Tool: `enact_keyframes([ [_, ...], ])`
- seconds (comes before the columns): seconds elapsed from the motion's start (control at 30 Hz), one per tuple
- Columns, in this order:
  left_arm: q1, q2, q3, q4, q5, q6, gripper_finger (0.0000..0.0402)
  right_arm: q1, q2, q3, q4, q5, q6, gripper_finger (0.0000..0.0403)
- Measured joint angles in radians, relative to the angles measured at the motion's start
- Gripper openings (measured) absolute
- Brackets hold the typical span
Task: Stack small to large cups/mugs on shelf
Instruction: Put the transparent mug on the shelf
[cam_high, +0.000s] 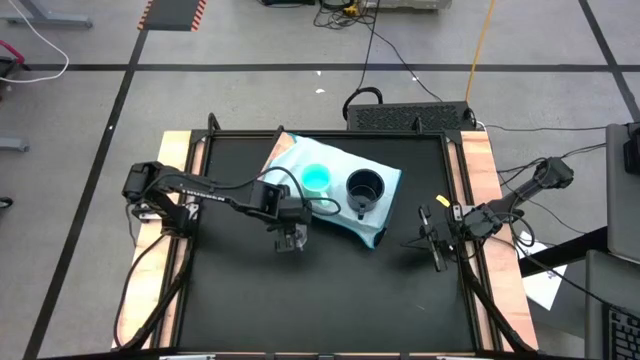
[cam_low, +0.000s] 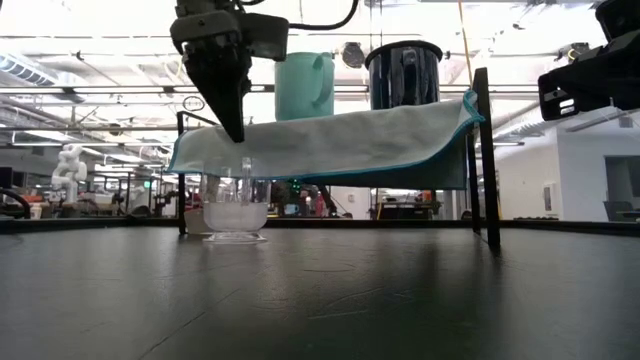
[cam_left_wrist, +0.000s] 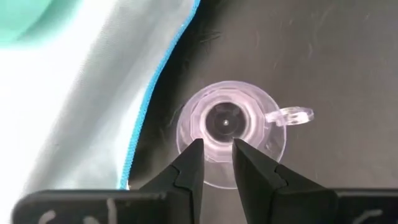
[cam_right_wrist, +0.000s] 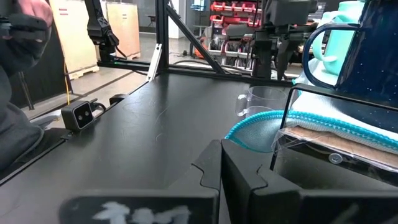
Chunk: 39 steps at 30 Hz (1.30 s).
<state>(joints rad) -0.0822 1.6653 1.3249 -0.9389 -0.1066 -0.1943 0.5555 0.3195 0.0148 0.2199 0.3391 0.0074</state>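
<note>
The tiny clear glass cup (cam_left_wrist: 230, 127) stands upright on its base on the black tabletop (cam_low: 236, 210), just in front of the shelf's near left edge. My left gripper (cam_left_wrist: 217, 149) hangs straight above it, pointing down (cam_low: 236, 135). Its fingers are a narrow gap apart, clear of the cup's rim, with nothing between them. The teal mug (cam_high: 316, 178) and the black mug (cam_high: 365, 188) stand side by side on the light blue shelf (cam_high: 385, 225). My right gripper (cam_high: 432, 243) waits shut at the table's right side.
The shelf is raised on a black frame whose posts (cam_low: 485, 150) stand on the table, and its blue cloth (cam_low: 340, 140) hangs over the edge. A small black camera (cam_right_wrist: 78, 115) sits at the table's near edge. Bare black tabletop (cam_high: 330, 300) lies in front of the shelf.
</note>
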Motion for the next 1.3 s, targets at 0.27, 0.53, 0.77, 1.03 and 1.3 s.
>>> enact_keyframes([
  [0.27, 0.000, 0.000, -0.032, 0.000, -0.039, -0.004, 0.0086, 0.000, 0.000, 0.000, 0.000, 0.000, 0.000, 0.0000],
  [0.53, 0.000, 0.000, -0.064, 0.018, -0.071, -0.003, 0.0086, 0.000, 0.000, 0.000, 0.000, 0.000, 0.000, 0.0000],
  [0.77, 0.000, 0.000, -0.085, 0.030, -0.077, -0.002, 0.0086, 0.000, 0.000, 0.000, 0.011, 0.000, 0.000, 0.0000],
  [1.03, 0.003, 0.000, -0.085, 0.039, -0.077, 0.006, 0.0086, 0.000, 0.000, 0.000, 0.016, 0.000, 0.000, 0.0000],
  [1.3, 0.040, 0.000, -0.085, 0.056, -0.067, 0.009, 0.0086, 0.000, 0.000, 0.000, 0.016, 0.000, 0.000, 0.0000],
])
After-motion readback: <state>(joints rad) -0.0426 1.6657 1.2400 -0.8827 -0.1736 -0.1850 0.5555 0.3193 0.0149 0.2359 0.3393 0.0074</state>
